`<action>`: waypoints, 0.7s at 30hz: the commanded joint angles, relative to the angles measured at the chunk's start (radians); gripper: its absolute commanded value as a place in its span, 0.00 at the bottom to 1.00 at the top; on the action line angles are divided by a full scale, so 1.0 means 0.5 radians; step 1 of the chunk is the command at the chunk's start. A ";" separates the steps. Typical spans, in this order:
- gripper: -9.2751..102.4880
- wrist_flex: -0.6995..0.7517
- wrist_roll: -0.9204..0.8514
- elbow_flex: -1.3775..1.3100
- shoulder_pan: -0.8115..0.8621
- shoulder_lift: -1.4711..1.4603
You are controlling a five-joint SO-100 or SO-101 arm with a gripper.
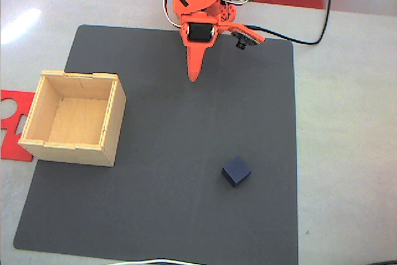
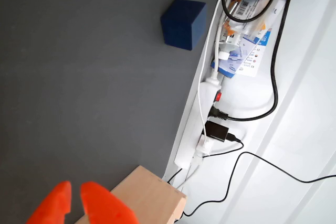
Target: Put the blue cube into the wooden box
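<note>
Reading the fixed view from the left, I take the wooden box [image 1: 73, 118] as my landmark: it stands open-topped and empty on the left part of the dark mat [image 1: 161, 215], with a flat red cut-out piece [image 1: 13, 122] poking out from behind its left side. To the right of the box and further back, my gripper [image 1: 195, 77] hangs over the mat with its orange fingers drawn to a single point, so I read them as together with nothing between them; the wrist view [image 2: 79, 198] shows two orange tips with only a thin sliver of gap, which agrees. Further right of the box, and nearer the front edge, the blue cube [image 1: 236, 170] sits alone on the mat, well apart from both box and gripper, turned so its corners point roughly along the mat edges. In the wrist view the cube [image 2: 182, 23] lies near a white power strip [image 2: 202, 124]. I judge the step in hand is the reach: I should spread the fingers first, swing toward the cube, rotate the wrist so the fingers meet two flat faces rather than corners, then descend straight.
</note>
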 commanded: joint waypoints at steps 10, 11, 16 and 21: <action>0.09 -0.025 -0.003 -0.006 -0.031 0.031; 0.09 -0.025 -0.009 -0.006 -0.034 0.031; 0.15 -0.098 0.043 0.006 0.046 0.031; 0.22 -0.503 0.187 -0.196 0.190 -0.638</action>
